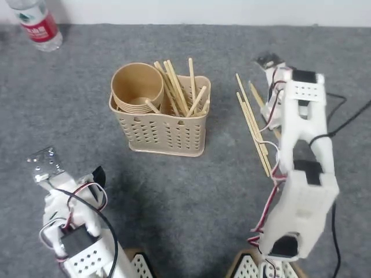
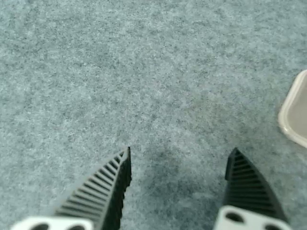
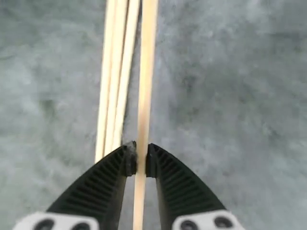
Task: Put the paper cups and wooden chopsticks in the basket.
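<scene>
Bottle [image 1: 39,26] stands well apart from basket [image 1: 168,130] and loose chopsticks [image 1: 253,124].

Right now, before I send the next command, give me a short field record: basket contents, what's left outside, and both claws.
basket: upright on the grey carpet, holding stacked paper cups and several chopsticks
left outside: loose chopsticks on the carpet, on the right arm's side of the basket
right claw: shut on a single chopstick, others lying alongside
left claw: open, empty, over bare carpet near the basket
other: plastic bottle at the far edge
</scene>
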Available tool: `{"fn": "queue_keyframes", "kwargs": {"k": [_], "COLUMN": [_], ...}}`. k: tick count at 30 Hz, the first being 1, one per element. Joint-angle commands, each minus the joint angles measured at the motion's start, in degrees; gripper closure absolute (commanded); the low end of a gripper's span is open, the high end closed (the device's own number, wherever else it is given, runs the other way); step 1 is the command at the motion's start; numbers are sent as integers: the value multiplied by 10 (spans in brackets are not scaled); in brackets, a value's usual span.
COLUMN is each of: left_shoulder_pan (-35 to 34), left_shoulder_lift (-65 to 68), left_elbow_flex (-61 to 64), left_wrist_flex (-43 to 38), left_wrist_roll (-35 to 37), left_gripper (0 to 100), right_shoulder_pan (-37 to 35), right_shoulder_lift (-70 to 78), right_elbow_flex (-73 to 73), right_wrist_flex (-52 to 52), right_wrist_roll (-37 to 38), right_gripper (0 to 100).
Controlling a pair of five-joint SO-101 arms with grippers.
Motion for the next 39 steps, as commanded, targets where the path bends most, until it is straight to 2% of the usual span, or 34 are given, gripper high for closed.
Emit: {"fn": "queue_keyframes", "kwargs": {"k": [1,4,8,12,15,18,23,26,32,39], "left_shoulder_pan": [4,4,4,4,4,4,4,4,4,4], "left_shoulder_lift": [-11,-11,-11,-11,-11,-11,-10,-10,-10,-11], "left_elbow_flex": [-4,-4,-4,-4,-4,-4,-4,-4,-4,-4], "left_wrist_flex": [-1,0,1,3,3,3,3,3,1,-1], "left_wrist_roll": [-4,-4,-4,-4,-4,-4,-4,-4,-4,-4], "left_gripper": [701,701,701,701,701,701,701,701,701,701], "right_shoulder_pan": [-3,-22,-88,-174,-217,-235,-262,-302,-375,-393], "right_shoulder_lift": [-149,-250,-381,-487,-548,-593,-647,-665,-656,-613], "right_elbow_flex": [-33,-32,-31,-28,26,140,353,393,364,262], "right_wrist_flex": [42,71,122,167,148,58,-250,-383,-484,-506], "right_wrist_roll": [3,3,-3,-78,-130,-161,-172,-171,-144,-148], "right_gripper": [991,991,991,991,991,991,991,992,992,992]}}
